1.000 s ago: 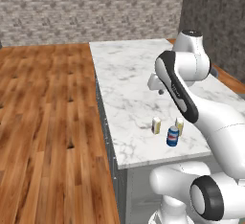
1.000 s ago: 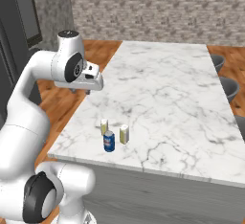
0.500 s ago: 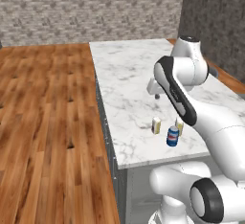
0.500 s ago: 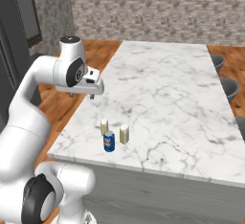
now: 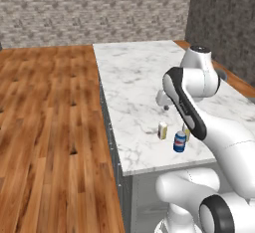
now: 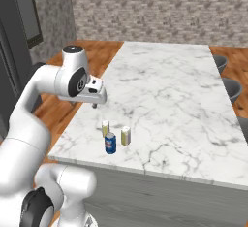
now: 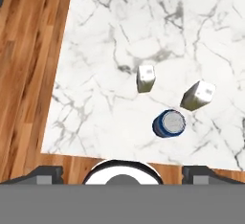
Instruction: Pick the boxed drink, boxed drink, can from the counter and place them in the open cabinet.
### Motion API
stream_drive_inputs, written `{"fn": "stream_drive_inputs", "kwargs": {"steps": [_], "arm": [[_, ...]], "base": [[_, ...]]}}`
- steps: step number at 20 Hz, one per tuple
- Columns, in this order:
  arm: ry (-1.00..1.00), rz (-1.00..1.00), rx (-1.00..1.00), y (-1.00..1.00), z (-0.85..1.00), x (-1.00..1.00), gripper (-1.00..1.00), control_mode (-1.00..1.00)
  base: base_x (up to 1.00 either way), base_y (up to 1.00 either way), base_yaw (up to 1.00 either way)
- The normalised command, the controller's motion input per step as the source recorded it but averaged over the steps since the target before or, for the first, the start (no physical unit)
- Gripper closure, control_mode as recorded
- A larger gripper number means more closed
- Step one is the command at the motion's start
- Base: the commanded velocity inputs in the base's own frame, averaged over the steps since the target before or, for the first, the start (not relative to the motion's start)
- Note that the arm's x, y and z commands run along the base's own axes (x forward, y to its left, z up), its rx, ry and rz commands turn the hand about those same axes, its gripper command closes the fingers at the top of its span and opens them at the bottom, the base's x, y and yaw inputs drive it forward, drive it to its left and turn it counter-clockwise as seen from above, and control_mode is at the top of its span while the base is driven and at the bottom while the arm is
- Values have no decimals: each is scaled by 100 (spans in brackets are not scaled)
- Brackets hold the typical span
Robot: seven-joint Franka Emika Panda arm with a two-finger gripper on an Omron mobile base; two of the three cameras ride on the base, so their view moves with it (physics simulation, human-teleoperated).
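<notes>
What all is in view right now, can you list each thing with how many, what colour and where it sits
boxed drinks: two, cream-white with yellowish sides, upright near the counter's near edge, one nearer the wood-floor side, the other beside it
can: one, blue with a red-and-white band and silver top, upright just in front of the cartons, closest to the edge
counter: one, white marble with grey veins, on a grey base
stools: three, dark grey, along the counter's far side
floor: brown wood planks, beside the counter
wall: grey brick, behind the counter
gripper: one, white hand with dark fingertips, open, holding nothing, above the counter and apart from the drinks
</notes>
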Motion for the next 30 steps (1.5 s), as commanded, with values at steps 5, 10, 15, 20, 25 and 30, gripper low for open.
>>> {"fn": "stream_drive_inputs", "kwargs": {"steps": [5, 10, 15, 20, 25, 30], "arm": [[0, -12, 0, -36, -21, -4, -100, -100], [0, -11, 0, -34, -26, 0, -100, -100], [0, -7, 0, -33, -40, 0, -100, -100], [0, -3, 0, -12, -41, 0, -100, -100], [0, -5, -1, 0, -40, 12, -100, -100], [0, -7, -1, 0, -35, 10, -100, -100]], "base": [[0, 0, 0], [0, 0, 0], [0, 0, 0], [0, 0, 0], [0, 0, 0], [0, 0, 0]]}}
